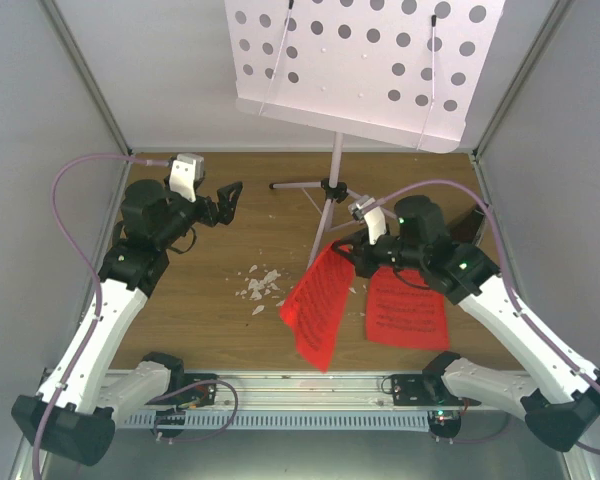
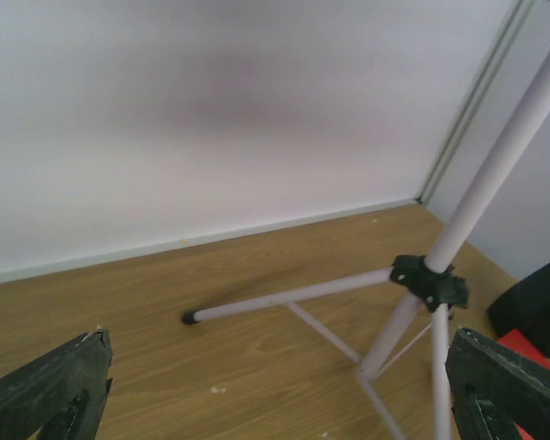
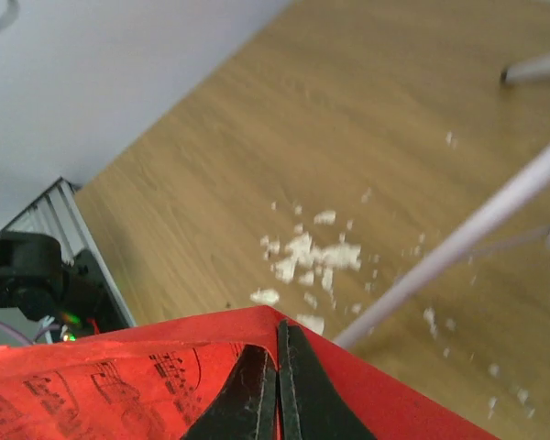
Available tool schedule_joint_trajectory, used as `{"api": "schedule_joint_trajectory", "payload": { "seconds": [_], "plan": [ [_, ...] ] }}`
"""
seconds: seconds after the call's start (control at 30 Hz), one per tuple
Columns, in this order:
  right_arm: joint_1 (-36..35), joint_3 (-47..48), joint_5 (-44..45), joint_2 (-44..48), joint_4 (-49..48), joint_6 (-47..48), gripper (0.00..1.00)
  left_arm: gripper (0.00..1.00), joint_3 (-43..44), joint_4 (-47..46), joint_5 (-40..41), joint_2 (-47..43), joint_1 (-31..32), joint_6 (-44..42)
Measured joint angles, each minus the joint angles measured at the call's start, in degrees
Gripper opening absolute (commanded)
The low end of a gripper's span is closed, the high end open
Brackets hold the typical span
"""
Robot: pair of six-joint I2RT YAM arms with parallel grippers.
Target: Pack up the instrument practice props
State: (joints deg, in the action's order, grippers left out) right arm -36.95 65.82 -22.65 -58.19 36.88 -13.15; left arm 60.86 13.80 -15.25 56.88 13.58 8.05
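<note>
— How many props?
— One white music stand with hole-dotted tray (image 1: 335, 170), upright at the back of the table (image 1: 210, 300); two bright red sheets of printed music (image 1: 407, 308).
— Where are the sheets?
— One lies flat, front right. The other sheet (image 1: 318, 300) hangs pinched in the closed right gripper (image 1: 358, 248), long axis back-to-front. The left gripper (image 1: 226, 203) gapes wide, empty.

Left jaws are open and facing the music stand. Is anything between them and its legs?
Nothing visible. Only bare table lies between the left jaws and the leg joint of the music stand. The white crumbs and red sheets lie nearer the arm bases, off that line.
</note>
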Motion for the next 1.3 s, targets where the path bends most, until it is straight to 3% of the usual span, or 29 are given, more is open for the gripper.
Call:
{"api": "schedule_joint_trajectory", "payload": {
  "seconds": [0.33, 0.43, 0.73, 0.87, 1.13, 1.3],
  "plan": [
    [1.92, -8.02, -1.09, -3.96, 5.22, -10.71, 0.01, 0.99, -5.25, -1.05, 7.15, -3.15, -0.13, -2.78],
    [6.14, -8.44, -2.40, -3.93, 7.37, -12.70, 0.00, 0.99, -6.19, -0.96, 8.17, -2.91, -0.13, -3.43],
    [28.04, -10.97, -13.09, 0.68, 10.03, -21.16, 0.00, 0.99, -7.19, -1.18, 8.92, -2.86, -0.13, -4.17],
    [31.23, -12.48, -15.08, 2.12, 12.07, -24.04, 0.01, 0.99, -7.48, -1.20, 8.68, -2.86, -0.13, -4.17],
    [39.67, -11.54, -11.02, 6.14, 14.80, -25.18, 0.01, 0.99, -8.37, -1.20, 7.58, -3.56, -0.13, -4.09],
    [42.66, -18.18, -6.43, 9.86, 14.62, -25.35, 0.00, 0.99, -8.70, -1.18, 6.95, -4.79, -0.13, -4.02]
  ]
}}
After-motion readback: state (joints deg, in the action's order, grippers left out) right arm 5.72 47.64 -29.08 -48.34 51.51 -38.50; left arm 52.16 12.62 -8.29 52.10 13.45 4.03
